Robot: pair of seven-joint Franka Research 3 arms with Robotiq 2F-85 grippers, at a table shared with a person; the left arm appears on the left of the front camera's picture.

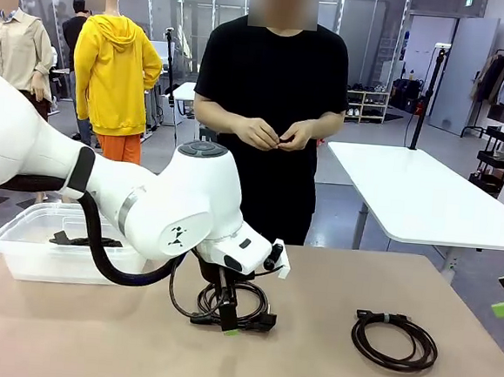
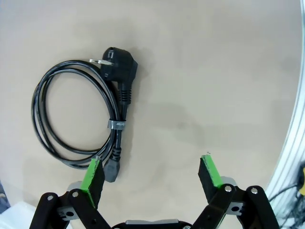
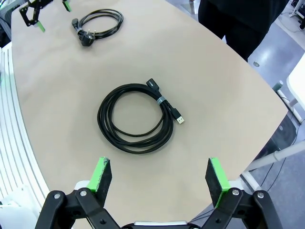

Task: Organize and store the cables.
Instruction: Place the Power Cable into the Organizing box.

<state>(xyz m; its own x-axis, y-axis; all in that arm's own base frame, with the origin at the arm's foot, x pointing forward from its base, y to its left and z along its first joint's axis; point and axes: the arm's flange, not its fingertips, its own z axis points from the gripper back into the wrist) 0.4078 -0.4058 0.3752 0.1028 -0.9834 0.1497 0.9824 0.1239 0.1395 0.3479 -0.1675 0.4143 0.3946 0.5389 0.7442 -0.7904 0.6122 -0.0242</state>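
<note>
1. The left hand [image 2: 151, 164] was spread wide, with nothing between its green-padded fingers [image 2: 94, 172], and it pointed down at the counter [image 1: 308, 368].
2. One of those fingers stood just beside the socket end of the power cable [image 2: 116, 95]. It did not touch the cord.
3. The power cable lay flat as a round coil on the counter, left of the middle in the front view. It was bound by a grey tie [image 2: 116, 125], and its angled plug rested at the coil's edge.
4. The gap between the left hand's fingers lay over bare counter beside the coil, not over the cord itself.
5. The right hand [image 3: 157, 164] was also spread wide and held nothing. It hung above the counter's right side, near the edge.
6. Ahead of it lay the USB cable [image 3: 102, 119], a black coil also bound by a tie, with one metal-tipped plug pointing outward. It was clear of the right hand's fingers.
7. The two coils lay well apart on the counter.
8. At the counter's far left corner stood a clear plastic bin [image 1: 20, 253] with something dark inside, likely another cable.
9. A person [image 1: 274, 77] in a black shirt stood at the far side, both hands held together in front of the body and away from the counter.
</note>
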